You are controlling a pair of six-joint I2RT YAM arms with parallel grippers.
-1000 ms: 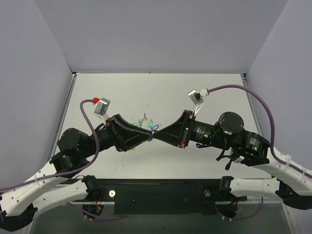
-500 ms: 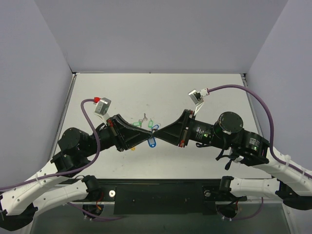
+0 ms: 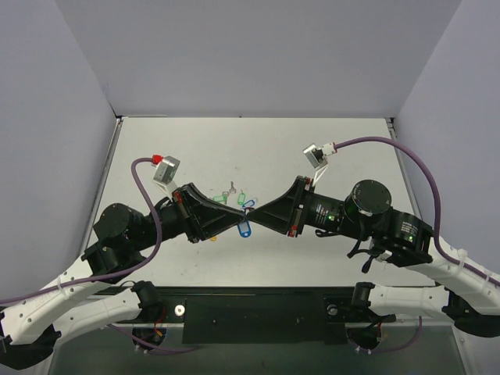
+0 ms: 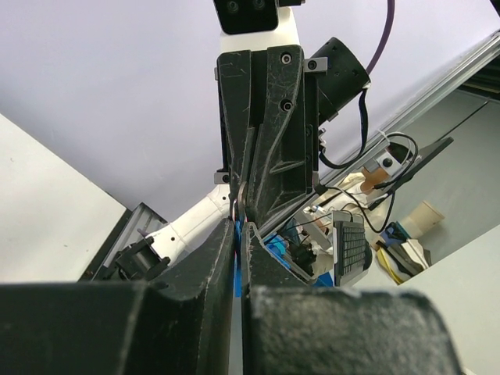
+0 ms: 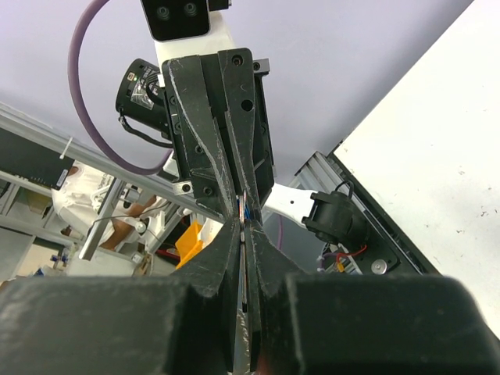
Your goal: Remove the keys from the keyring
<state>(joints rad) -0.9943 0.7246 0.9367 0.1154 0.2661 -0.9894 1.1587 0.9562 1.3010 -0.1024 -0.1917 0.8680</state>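
Both grippers meet tip to tip above the middle of the table. My left gripper (image 3: 237, 218) (image 4: 240, 228) is shut on the keyring, and a strip of its blue tag (image 4: 236, 269) shows edge-on between the fingers. In the top view the blue tag (image 3: 243, 229) hangs just below the two tips. My right gripper (image 3: 254, 212) (image 5: 244, 228) is shut on a thin silver key (image 5: 243, 269), also seen edge-on between its fingers. The ring itself is hidden between the fingertips.
Two green tags (image 3: 221, 198) (image 3: 240, 194) and a lone silver key (image 3: 232, 186) lie on the table just behind the grippers. A yellow tag (image 3: 212, 238) peeks out under the left gripper. Grey walls close in the back and both sides.
My left gripper's jaws have closed onto the blue tag. The tag now hangs lower and shows more plainly under the tips. The right gripper has stayed shut and in place.
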